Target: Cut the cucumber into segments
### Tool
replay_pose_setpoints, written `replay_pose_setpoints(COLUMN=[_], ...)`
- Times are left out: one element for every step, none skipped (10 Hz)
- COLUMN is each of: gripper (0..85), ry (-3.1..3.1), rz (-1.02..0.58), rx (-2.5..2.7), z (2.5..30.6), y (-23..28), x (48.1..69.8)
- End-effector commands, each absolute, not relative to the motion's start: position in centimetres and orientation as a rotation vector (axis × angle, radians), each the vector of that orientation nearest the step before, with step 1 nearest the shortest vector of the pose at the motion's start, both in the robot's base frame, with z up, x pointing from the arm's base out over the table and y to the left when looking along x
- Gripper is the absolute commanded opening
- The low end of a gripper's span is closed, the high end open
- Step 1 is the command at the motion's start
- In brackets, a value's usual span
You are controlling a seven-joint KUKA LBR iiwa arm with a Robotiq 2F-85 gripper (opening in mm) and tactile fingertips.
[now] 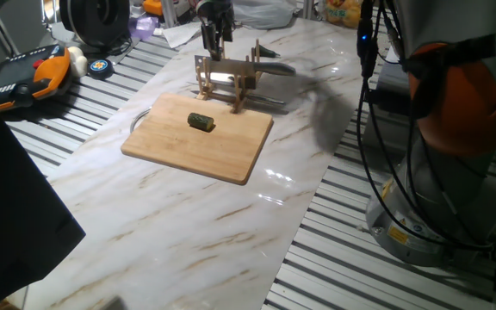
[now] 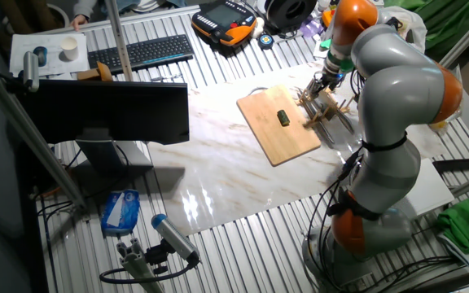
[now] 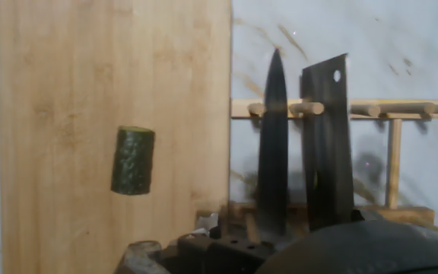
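- Nearest, the wooden board lies flat on the marble tabletop.
- A cut piece of cucumber lies mid-board.
- Beyond, the knife rack holds two blades.
- The hand hovers over the rack, empty; can't tell if it's open.

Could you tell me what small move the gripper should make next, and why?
Probably descend onto a knife handle: a cut piece of cucumber lies on the board, the knives sit in the rack, and the gripper hovers above it holding nothing.
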State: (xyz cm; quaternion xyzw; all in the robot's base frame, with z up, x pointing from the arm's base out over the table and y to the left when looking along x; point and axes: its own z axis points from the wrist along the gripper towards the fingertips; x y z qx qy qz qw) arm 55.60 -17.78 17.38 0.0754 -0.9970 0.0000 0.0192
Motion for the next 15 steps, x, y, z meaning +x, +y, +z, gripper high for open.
replay_pose_setpoints(gripper=[85.0,85.0,85.0,85.0,85.0,85.0,85.0,85.0,85.0,85.0,85.0,85.0,85.0,85.0,85.0], ry=[-3.098,-3.101,-3.104,-3.104,-3.106,-3.106,-3.107,-3.106,-3.106,-3.106,-3.100,-3.099,-3.098,-3.098,-3.101], rz=[-0.004,-0.011,-0.015,-0.030,-0.037,-0.046,-0.046,-0.058,-0.065,-0.077,-0.097,-0.107,-0.116,-0.116,-0.121], rx=[0.237,0.239,0.244,0.249,0.252,0.252,0.257,0.262,0.267,0.267,0.270,0.270,0.268,0.265,0.261], z=[17.2,17.0,16.7,16.3,15.9,15.7,15.6,15.3,14.9,14.5,13.9,13.3,13.0,12.6,12.2], y=[-18.0,-18.3,-18.7,-19.3,-19.5,-19.7,-20.0,-20.6,-21.0,-21.3,-21.5,-21.6,-21.7,-21.6,-21.7], x=[55.6,55.5,55.5,55.6,55.9,56.1,56.3,56.7,57.2,57.5,57.7,57.7,57.7,57.6,57.4])
